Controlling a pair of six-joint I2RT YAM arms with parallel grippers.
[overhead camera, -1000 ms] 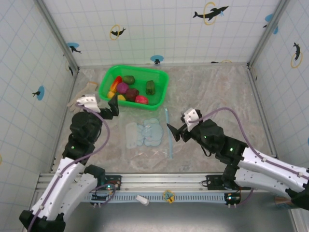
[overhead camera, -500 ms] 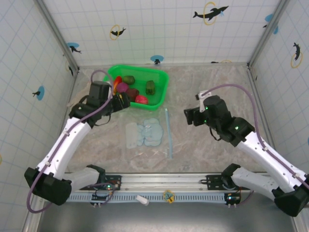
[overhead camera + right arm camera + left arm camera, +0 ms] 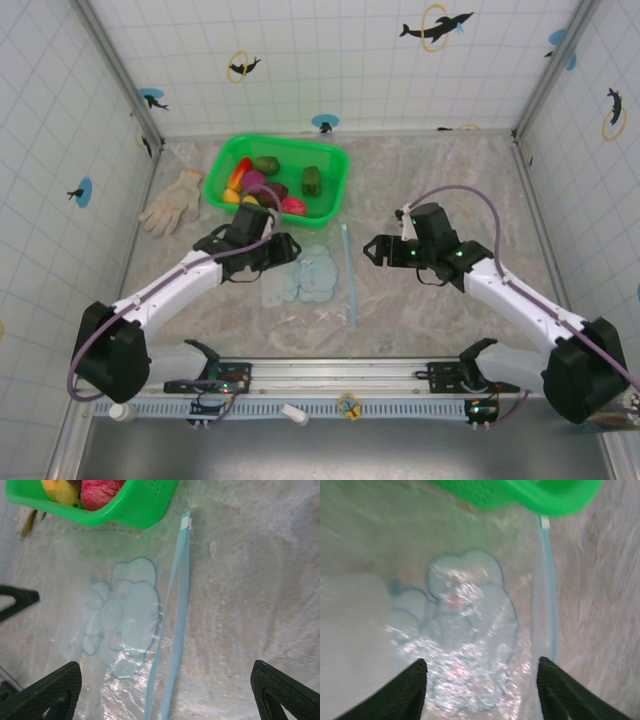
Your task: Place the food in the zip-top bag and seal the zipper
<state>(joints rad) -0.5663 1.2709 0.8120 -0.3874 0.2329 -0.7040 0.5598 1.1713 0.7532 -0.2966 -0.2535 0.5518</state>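
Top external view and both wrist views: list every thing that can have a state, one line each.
zip-top bag: flat on the table, empty
zipper: lying straight along the bag's right edge; sealed or not, cannot tell
toy food: all in the basket, none in the bag
green mesh basket: upright, loaded
glove: lying loose by the left wall
left pincer: open, empty, over the bag
right pincer: open, empty, over the zipper

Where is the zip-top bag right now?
Top view: the zip-top bag lies flat mid-table, just near-side of the green basket, zipper along its right edge.

A lab test cell: gridded walls (image 3: 330, 70), aluminium rail (image 3: 330, 373).
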